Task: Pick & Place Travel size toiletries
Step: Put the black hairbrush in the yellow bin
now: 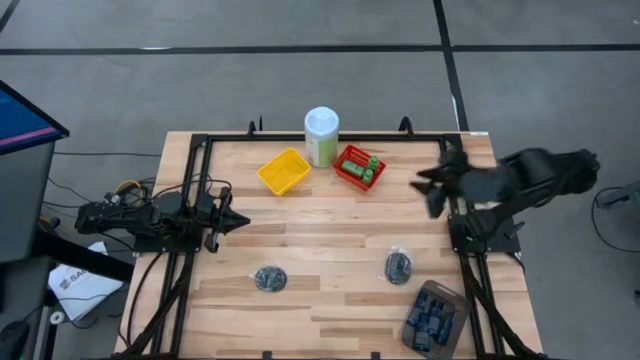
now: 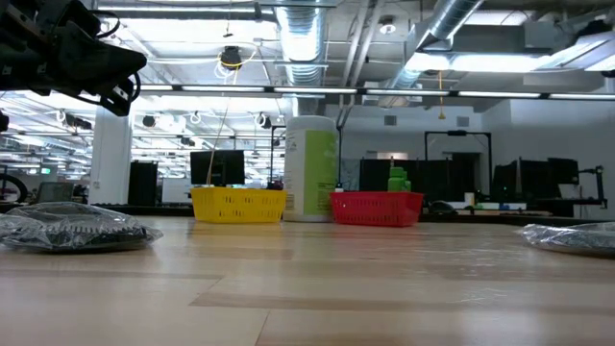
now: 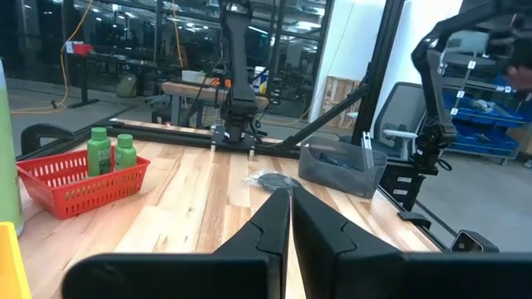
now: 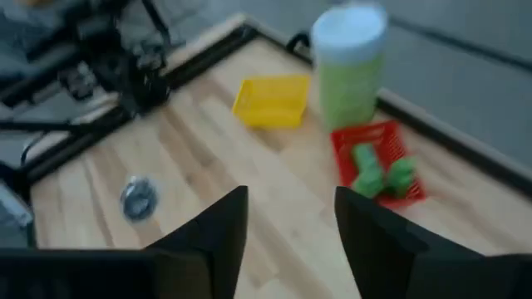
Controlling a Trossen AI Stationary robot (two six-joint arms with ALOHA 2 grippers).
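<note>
Grey bin (image 1: 434, 318) contents too small to identify.

Two green bottles (image 1: 372, 168) upright in red basket (image 1: 350, 166), two wrapped bundles (image 1: 269, 278) on table, possibly navy tubes (image 1: 432, 316) in grey tray

No readable text, label, brand, number or sign anywhere. Only a blur of dark print on the label of the tall pale green canister with the white lid (image 2: 309, 165), at the far side of the table between the yellow and red baskets, too small to make out. Likewise some dark marks on the white sheet (image 1: 82, 285) lying on the floor off the table's left edge, not legible.
</note>
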